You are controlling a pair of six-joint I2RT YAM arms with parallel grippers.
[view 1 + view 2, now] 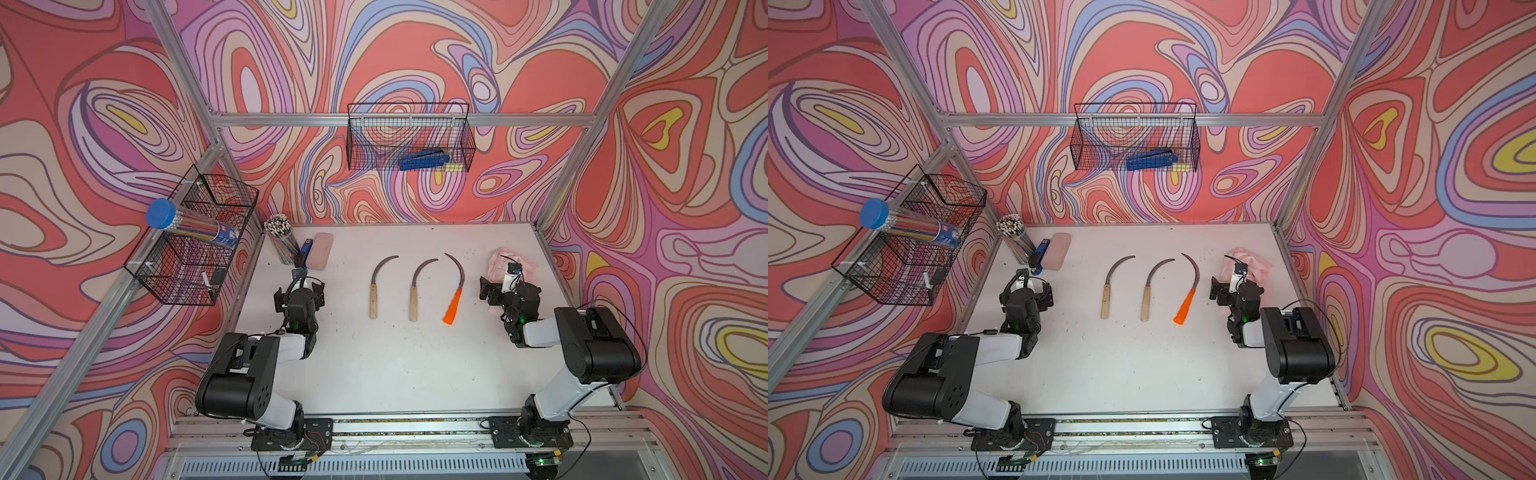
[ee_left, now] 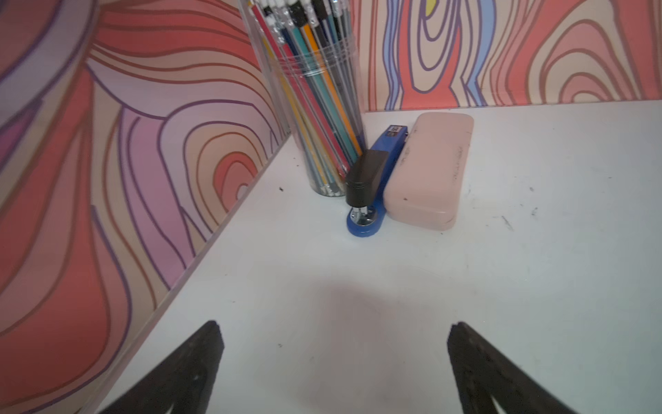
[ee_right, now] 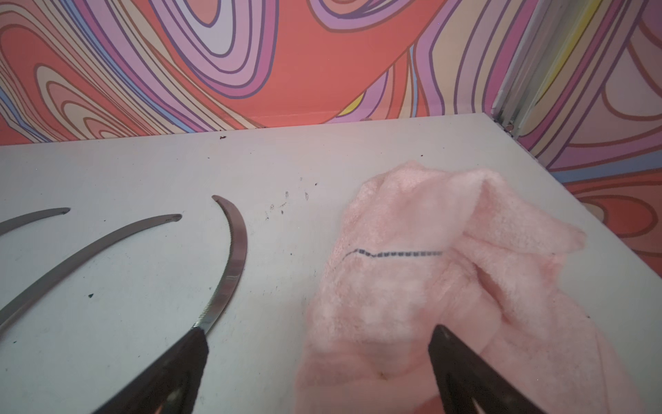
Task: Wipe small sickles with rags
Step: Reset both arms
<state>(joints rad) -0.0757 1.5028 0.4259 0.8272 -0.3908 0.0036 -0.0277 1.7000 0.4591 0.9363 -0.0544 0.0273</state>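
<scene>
The step in hand looks like picking up the crumpled pale pink terry rag, which lies at the far right of the white tabletop. It sits just right of the three sickles, and none of them seems to be touched yet. To do it well, the right gripper should centre over a raised fold and come straight down. It should pinch a thick bunch, so that enough cloth hangs free to wrap a blade.

In the right wrist view one fingertip sits over the near part of the rag. The other lines up with the serrated blade of the orange-handled sickle, so a small shift to the right would keep the metal out of the grip. The fingers are still above the cloth, not touching it yet.

The two sickles with pale wooden handles lie side by side to the left, blades pointing far.

The right arm is folded at the elbow, its wrist tipped down over the rag and its fingers spread wide with nothing between them. The left gripper hangs over bare table at the left, also wide and empty. It faces a clear cup of coloured pencils, a blue and black stapler and a rigid pink oblong case.
</scene>
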